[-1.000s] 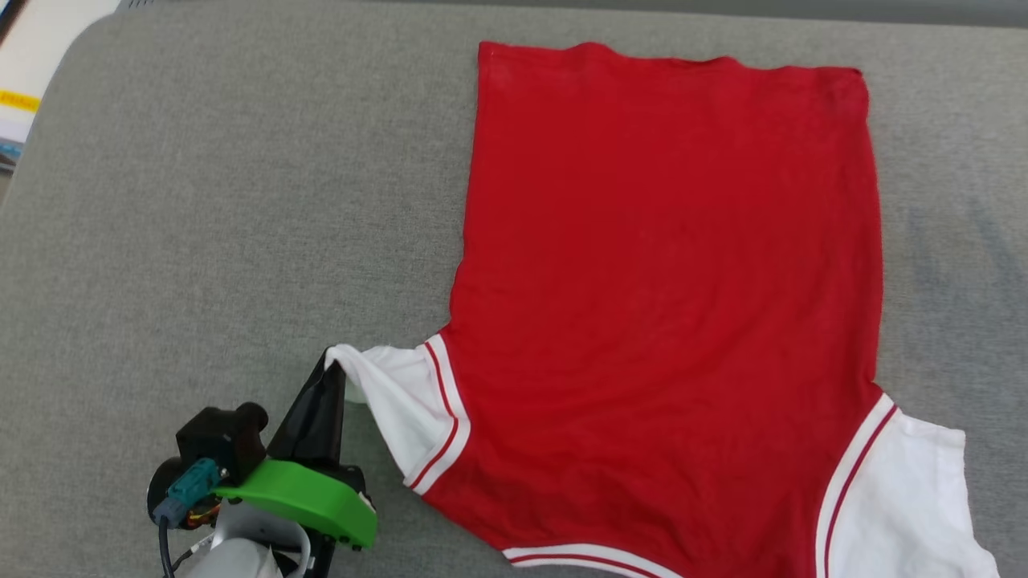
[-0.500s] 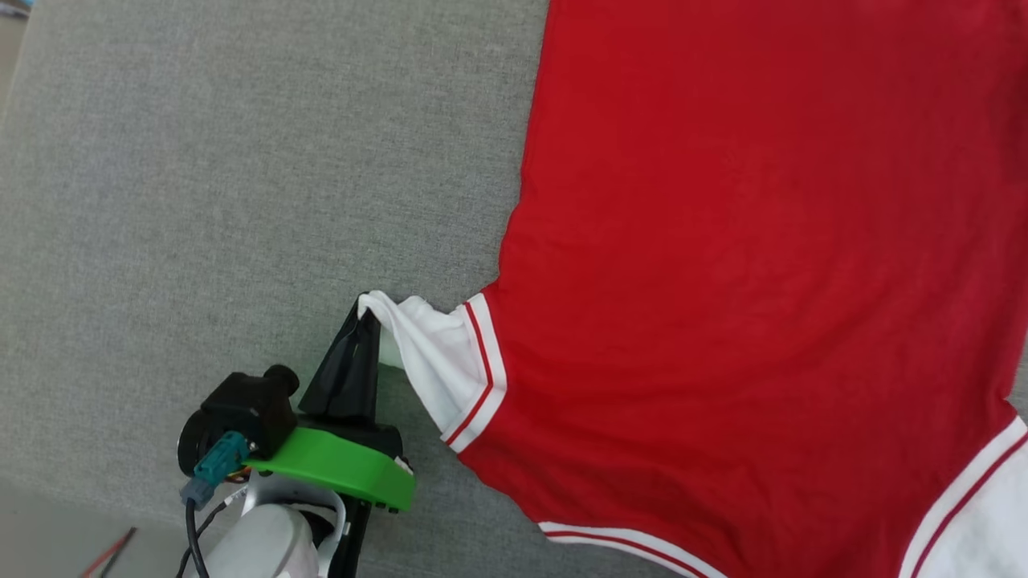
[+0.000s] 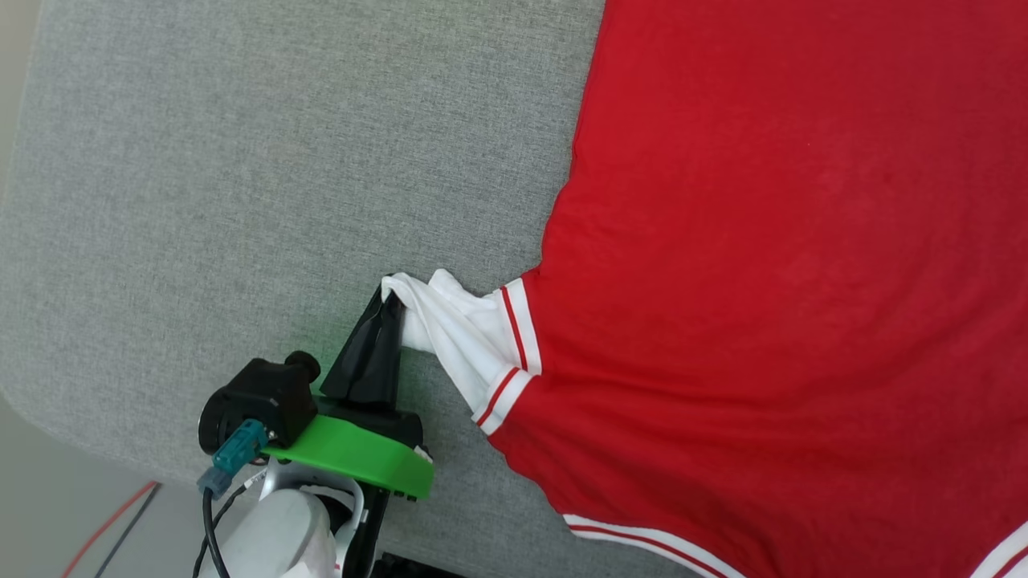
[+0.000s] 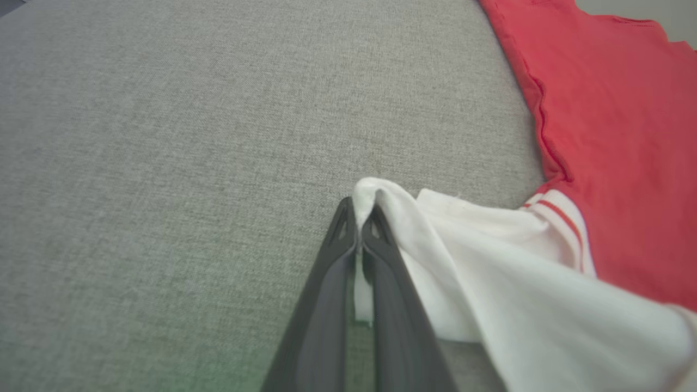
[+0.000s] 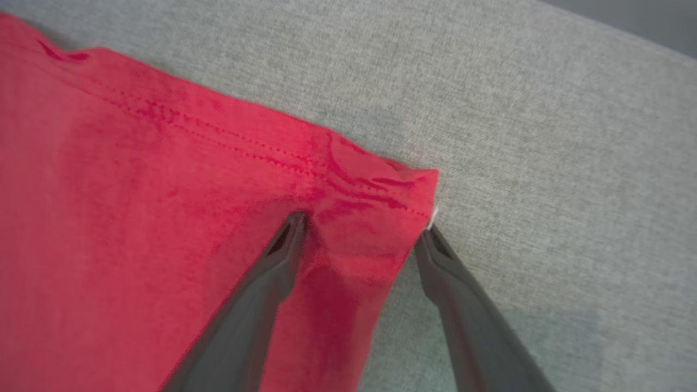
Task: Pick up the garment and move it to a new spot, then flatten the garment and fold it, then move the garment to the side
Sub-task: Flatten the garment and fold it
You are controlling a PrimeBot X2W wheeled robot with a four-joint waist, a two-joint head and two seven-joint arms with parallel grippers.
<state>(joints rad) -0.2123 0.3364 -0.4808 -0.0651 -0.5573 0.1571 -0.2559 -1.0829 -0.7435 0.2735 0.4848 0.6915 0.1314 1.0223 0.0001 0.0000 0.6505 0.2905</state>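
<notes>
The garment (image 3: 763, 281), red with white sleeves and red-striped trim, lies spread plain side up on the grey padded table (image 3: 241, 160). My left gripper (image 3: 391, 295) is shut on the tip of its white left sleeve (image 3: 450, 329), which is bunched and lifted; in the left wrist view the left gripper (image 4: 359, 209) pinches a fold of that sleeve (image 4: 490, 272). In the right wrist view my right gripper (image 5: 364, 226) is open. Its fingers straddle the garment's red hem corner (image 5: 375, 196), one fingertip on the cloth and the other at the corner's edge.
The table's near left edge (image 3: 80, 437) curves away to pale floor (image 3: 48, 514) with a red and a black cable (image 3: 112, 522). Bare grey cloth spreads left of the garment. In the right wrist view the table's far edge (image 5: 626, 38) runs along the top right.
The head camera has swung, so the whole scene shifted and rotated. The left gripper keeps its grip on the sleeve, which is now more bunched and closer to the red body.
</notes>
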